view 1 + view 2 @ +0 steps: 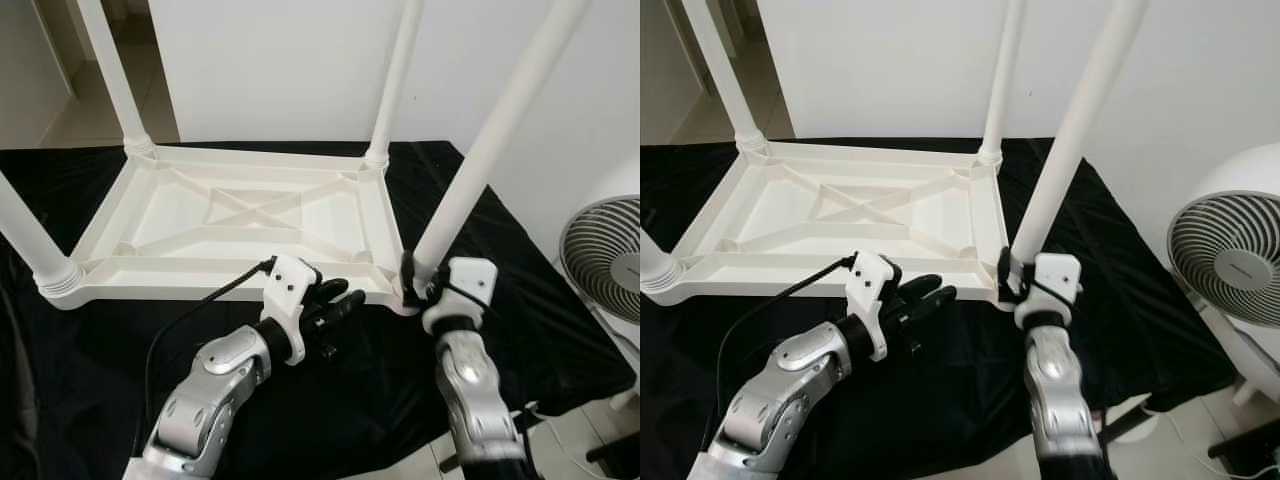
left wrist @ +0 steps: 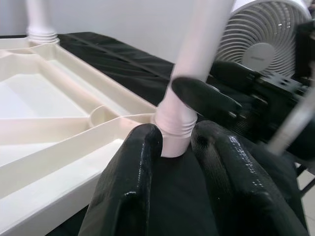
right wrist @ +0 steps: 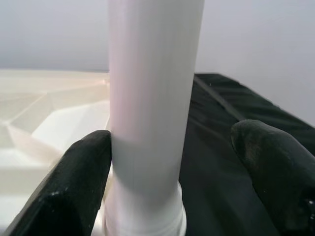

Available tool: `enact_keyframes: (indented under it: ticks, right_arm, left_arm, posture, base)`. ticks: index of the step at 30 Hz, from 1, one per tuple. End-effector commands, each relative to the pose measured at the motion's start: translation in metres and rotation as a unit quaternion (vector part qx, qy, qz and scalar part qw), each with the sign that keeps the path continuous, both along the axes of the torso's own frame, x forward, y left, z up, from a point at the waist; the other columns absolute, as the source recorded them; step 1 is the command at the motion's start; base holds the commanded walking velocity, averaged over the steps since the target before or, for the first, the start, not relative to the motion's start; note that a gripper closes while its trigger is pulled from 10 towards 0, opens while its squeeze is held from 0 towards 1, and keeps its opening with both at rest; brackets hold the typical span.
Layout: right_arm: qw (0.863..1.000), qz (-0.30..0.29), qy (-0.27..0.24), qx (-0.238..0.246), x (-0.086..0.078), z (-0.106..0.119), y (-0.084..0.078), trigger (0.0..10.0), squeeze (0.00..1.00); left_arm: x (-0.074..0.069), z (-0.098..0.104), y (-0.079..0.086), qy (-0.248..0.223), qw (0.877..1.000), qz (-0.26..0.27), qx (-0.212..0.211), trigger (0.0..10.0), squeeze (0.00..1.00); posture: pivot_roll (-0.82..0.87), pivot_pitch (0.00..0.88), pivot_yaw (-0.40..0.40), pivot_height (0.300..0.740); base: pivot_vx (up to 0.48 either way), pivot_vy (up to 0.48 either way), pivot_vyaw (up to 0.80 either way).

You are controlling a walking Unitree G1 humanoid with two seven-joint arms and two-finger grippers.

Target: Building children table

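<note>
A white plastic children's table (image 1: 250,215) lies upside down on a black cloth, its legs pointing up. The near right leg (image 1: 490,150) stands in its corner socket. My right gripper (image 1: 415,285) is open around the base of that leg (image 3: 152,98); one finger (image 3: 74,182) touches it and the other finger (image 3: 275,167) stands apart. My left gripper (image 1: 345,300) is just in front of the table's near edge. It is open, empty, and points at the same leg base (image 2: 177,128).
A black cloth (image 1: 540,300) covers the work surface and drops off at the near right. A white standing fan (image 1: 1230,260) is on the floor to the right. A white wall runs close behind the table.
</note>
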State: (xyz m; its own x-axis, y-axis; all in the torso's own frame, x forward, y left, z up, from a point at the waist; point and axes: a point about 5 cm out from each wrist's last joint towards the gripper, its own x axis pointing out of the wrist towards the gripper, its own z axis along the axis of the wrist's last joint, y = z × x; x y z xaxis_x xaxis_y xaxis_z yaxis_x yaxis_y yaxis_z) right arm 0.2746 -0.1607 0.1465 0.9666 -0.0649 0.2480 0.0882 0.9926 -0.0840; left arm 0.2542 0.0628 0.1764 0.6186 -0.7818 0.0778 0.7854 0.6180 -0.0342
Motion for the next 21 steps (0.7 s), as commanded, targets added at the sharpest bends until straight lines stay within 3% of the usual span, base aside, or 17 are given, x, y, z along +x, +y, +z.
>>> enact_keyframes:
  ticks: [1, 5, 7, 9, 14, 15, 21]
  right_arm:
    - [1.000, -0.019, 0.011, -0.010, -0.005, -0.003, -0.009, 10.0, 0.00]
    - [0.999, 0.000, 0.031, -0.037, -0.023, -0.010, -0.009, 10.0, 0.00]
    - [0.999, 0.000, 0.031, -0.037, -0.023, -0.010, -0.009, 10.0, 0.00]
    - [0.997, 0.038, 0.044, -0.046, -0.030, -0.013, -0.004, 10.0, 0.00]
    - [0.995, 0.075, 0.052, -0.045, -0.031, -0.013, 0.002, 10.0, 0.00]
    - [0.991, 0.116, 0.056, -0.039, -0.027, -0.011, 0.010, 10.0, 0.00]
    - [0.976, 0.205, 0.066, -0.037, -0.017, -0.006, 0.026, 10.0, 0.00]
  left_arm:
    - [-0.003, -0.001, 0.001, 0.007, 1.000, 0.007, 0.002, 10.0, 0.00]
    - [-0.011, -0.004, 0.004, 0.014, 1.000, 0.004, 0.011, 10.0, 0.00]
    - [-0.011, -0.004, 0.004, 0.014, 1.000, 0.004, 0.011, 10.0, 0.00]
    - [-0.016, -0.007, 0.006, 0.018, 1.000, 0.006, 0.017, 10.0, 0.00]
    - [-0.018, -0.008, 0.007, 0.018, 1.000, 0.008, 0.021, 10.0, 0.00]
    - [-0.018, -0.008, 0.007, 0.013, 1.000, 0.008, 0.026, 10.0, 0.00]
    - [-0.020, -0.005, 0.004, -0.002, 0.999, 0.001, 0.038, 10.0, 0.00]
  posture:
    - [0.01, 0.066, -0.028, 0.740]
    - [0.01, 0.085, -0.024, 0.740]
    - [0.01, 0.085, -0.024, 0.740]
    - [0.02, 0.106, -0.023, 0.740]
    - [0.02, 0.109, -0.026, 0.740]
    - [0.02, 0.116, -0.028, 0.740]
    - [0.03, 0.122, -0.044, 0.740]
  base:
    - [0.000, 0.000, 0.00]
    - [0.000, 0.000, 0.00]
    - [0.000, 0.000, 0.00]
    - [0.000, 0.000, 0.00]
    - [0.000, 0.000, 0.00]
    - [0.000, 0.000, 0.00]
    - [0.000, 0.000, 0.00]
